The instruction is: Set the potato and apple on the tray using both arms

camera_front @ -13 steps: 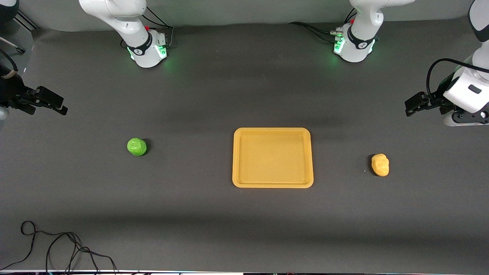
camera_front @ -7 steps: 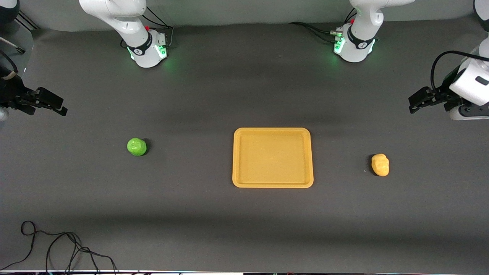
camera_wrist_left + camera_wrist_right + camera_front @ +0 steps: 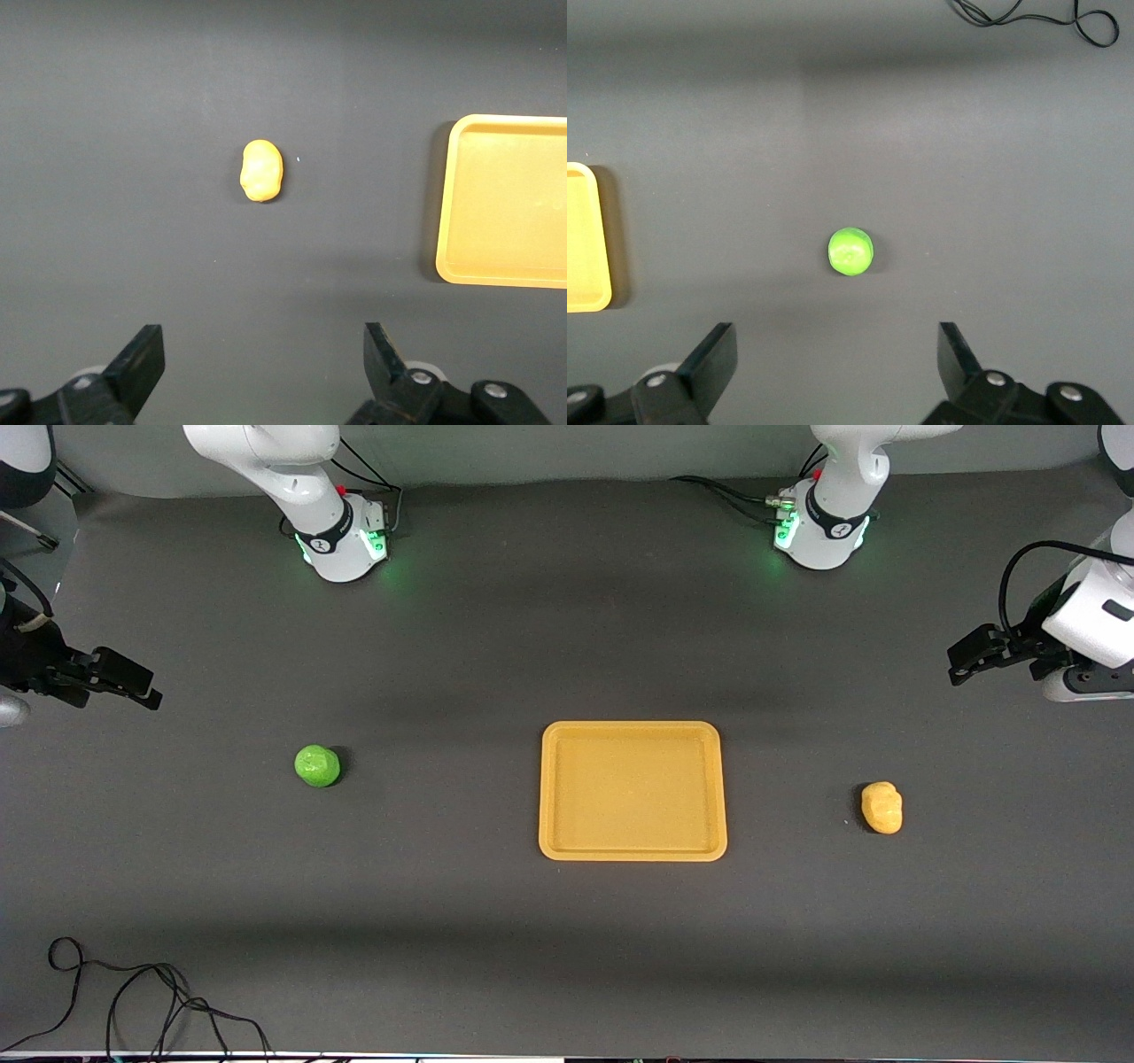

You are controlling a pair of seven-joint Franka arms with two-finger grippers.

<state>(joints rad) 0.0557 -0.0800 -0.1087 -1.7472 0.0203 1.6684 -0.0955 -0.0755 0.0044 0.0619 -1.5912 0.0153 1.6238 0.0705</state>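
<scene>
The mustard-yellow tray (image 3: 632, 852) lies empty at the table's middle. The green apple (image 3: 317, 765) sits on the table toward the right arm's end; it also shows in the right wrist view (image 3: 850, 251). The yellow potato (image 3: 882, 807) sits toward the left arm's end; it also shows in the left wrist view (image 3: 261, 170). My right gripper (image 3: 142, 689) is open and empty, high over the table's edge at the right arm's end. My left gripper (image 3: 961, 657) is open and empty, high over the left arm's end. Each gripper is well apart from its fruit.
A black cable (image 3: 133, 1001) lies looped at the table's edge nearest the front camera, toward the right arm's end; it also shows in the right wrist view (image 3: 1036, 13). The two arm bases (image 3: 341, 536) (image 3: 819, 531) stand with green lights farthest from the front camera.
My right gripper has shifted a little nearer the apple. My left gripper rose and drew back slightly toward its end of the table. The fruits and the tray have not moved.
</scene>
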